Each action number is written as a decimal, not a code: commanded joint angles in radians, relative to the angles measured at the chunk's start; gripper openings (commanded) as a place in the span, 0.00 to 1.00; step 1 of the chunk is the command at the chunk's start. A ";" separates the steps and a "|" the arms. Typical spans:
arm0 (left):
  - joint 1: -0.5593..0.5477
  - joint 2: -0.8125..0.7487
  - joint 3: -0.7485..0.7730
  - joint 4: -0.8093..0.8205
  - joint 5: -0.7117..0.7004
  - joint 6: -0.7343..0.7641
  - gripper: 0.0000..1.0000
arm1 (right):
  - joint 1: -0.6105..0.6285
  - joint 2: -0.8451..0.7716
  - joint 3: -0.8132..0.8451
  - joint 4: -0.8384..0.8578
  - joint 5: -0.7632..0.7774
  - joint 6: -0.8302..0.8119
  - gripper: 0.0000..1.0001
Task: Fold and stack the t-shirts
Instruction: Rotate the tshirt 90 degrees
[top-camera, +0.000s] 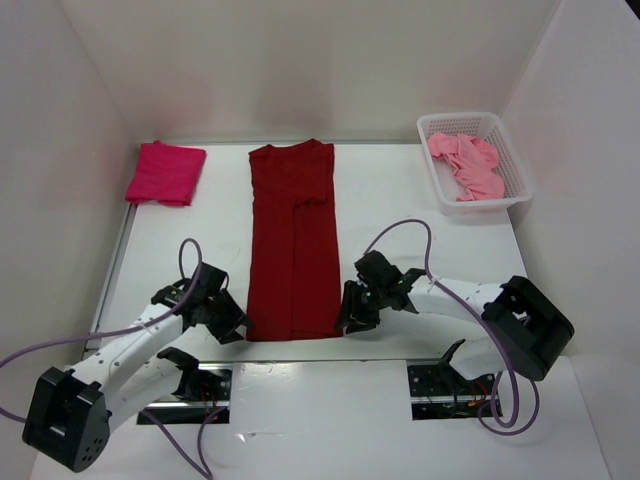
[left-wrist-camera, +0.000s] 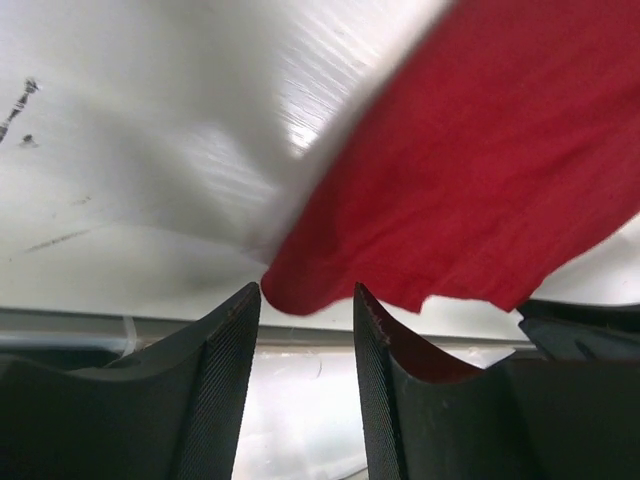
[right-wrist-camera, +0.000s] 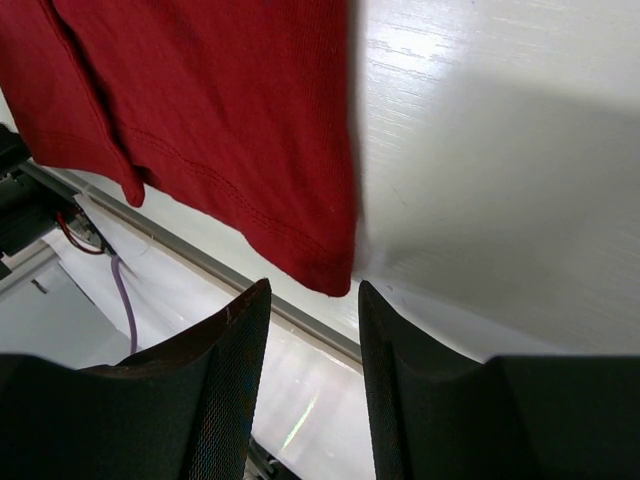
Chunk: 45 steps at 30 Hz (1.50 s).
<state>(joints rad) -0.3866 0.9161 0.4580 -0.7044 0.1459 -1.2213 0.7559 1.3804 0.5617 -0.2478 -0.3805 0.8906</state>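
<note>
The dark red t-shirt (top-camera: 294, 240) lies flat mid-table as a long strip, sleeves folded inward, collar at the far end. My left gripper (top-camera: 232, 322) sits at its near left corner. In the left wrist view the jaws (left-wrist-camera: 307, 300) are open and that corner of the shirt (left-wrist-camera: 480, 170) hangs just beyond the tips. My right gripper (top-camera: 352, 312) sits at the near right corner, open (right-wrist-camera: 312, 295), with the hem corner (right-wrist-camera: 220, 110) just ahead of its tips. A folded crimson-pink t-shirt (top-camera: 165, 172) rests at the back left. A light pink t-shirt (top-camera: 466, 165) lies crumpled in the basket.
A white mesh basket (top-camera: 505, 195) stands at the back right near the right wall. White walls close in the table on the left, back and right. The table's near edge, a metal rail (right-wrist-camera: 250, 285), runs just under both grippers.
</note>
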 joint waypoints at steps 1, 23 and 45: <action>0.014 -0.016 -0.076 0.060 0.032 -0.050 0.49 | 0.011 -0.006 -0.009 0.024 0.005 -0.018 0.46; 0.023 -0.069 -0.015 0.037 0.009 0.005 0.56 | 0.011 0.026 0.012 0.028 -0.015 -0.047 0.46; -0.087 0.017 -0.028 0.049 -0.144 -0.058 0.45 | 0.011 -0.020 -0.008 0.019 0.012 -0.048 0.46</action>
<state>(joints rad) -0.4702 0.9463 0.4343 -0.6762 0.0280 -1.2560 0.7570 1.3754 0.5625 -0.2298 -0.3801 0.8406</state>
